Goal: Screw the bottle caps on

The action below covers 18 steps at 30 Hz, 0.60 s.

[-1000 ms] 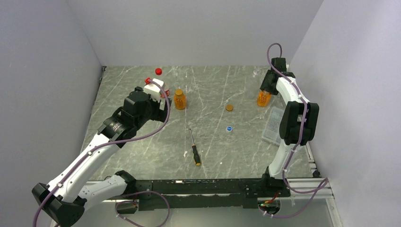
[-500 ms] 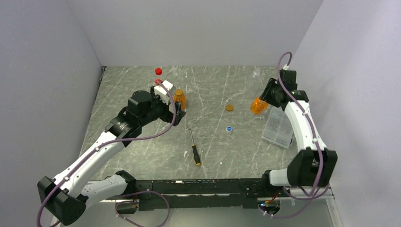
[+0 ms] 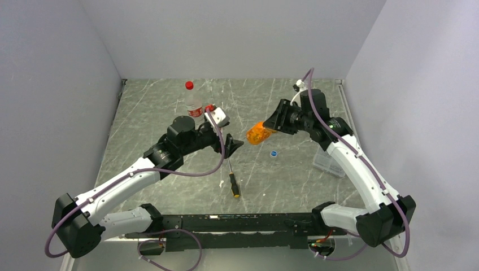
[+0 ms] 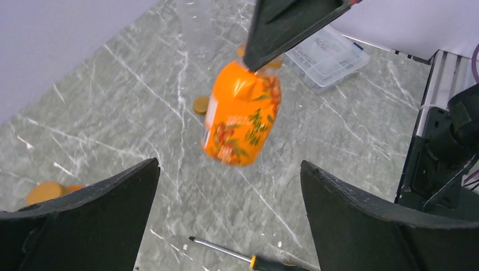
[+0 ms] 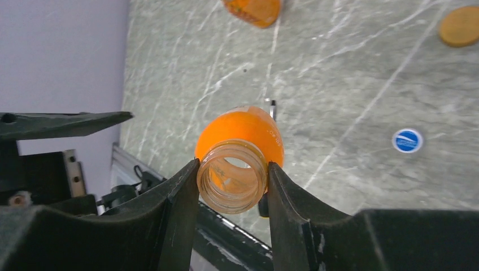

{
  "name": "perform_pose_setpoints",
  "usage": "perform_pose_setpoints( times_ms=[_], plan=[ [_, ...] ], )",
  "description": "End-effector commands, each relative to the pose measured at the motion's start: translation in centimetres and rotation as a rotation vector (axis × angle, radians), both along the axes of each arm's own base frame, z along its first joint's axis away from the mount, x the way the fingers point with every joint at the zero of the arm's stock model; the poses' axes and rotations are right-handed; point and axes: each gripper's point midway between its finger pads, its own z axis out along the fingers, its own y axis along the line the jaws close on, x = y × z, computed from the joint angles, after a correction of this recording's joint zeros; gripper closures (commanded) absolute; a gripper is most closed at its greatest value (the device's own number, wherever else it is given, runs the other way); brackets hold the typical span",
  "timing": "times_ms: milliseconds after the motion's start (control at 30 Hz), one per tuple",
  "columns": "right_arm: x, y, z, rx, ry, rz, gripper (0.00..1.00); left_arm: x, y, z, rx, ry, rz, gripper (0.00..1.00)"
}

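While right fingers (image 5: 175, 214) clamp the uncapped amber bottle (image 3: 257, 134) by its neck, tilted above the worktop (image 3: 147, 113), left fingers (image 4: 107, 197) stand wide open, empty.

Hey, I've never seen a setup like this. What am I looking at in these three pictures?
These are two robot arms bolted at the near edge of a table. The wide picture looks down from above and behind them; the other two come from cameras on each wrist. The right gripper is shut on the neck of an uncapped orange bottle, holding it tilted in the air facing the open left gripper. On the table lie a screwdriver, a blue cap, an orange cap and a clear box.
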Motion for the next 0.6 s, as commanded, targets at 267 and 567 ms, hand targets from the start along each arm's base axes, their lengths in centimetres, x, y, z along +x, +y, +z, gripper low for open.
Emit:
perform_pose_setpoints(
  times_ms=[267, 567],
  plan=[
    [-0.8, 5.0, 6.2, 0.168, -0.083, 0.142, 0.89, 1.9, -2.0, -0.3, 0.091, -0.238, -0.005, 0.0],
    [-1.2, 5.2, 6.4, 0.184, -0.064, 0.145, 0.89, 3.6, -2.9, -0.7, 0.14, -0.33, 0.079, 0.08]
  ],
)
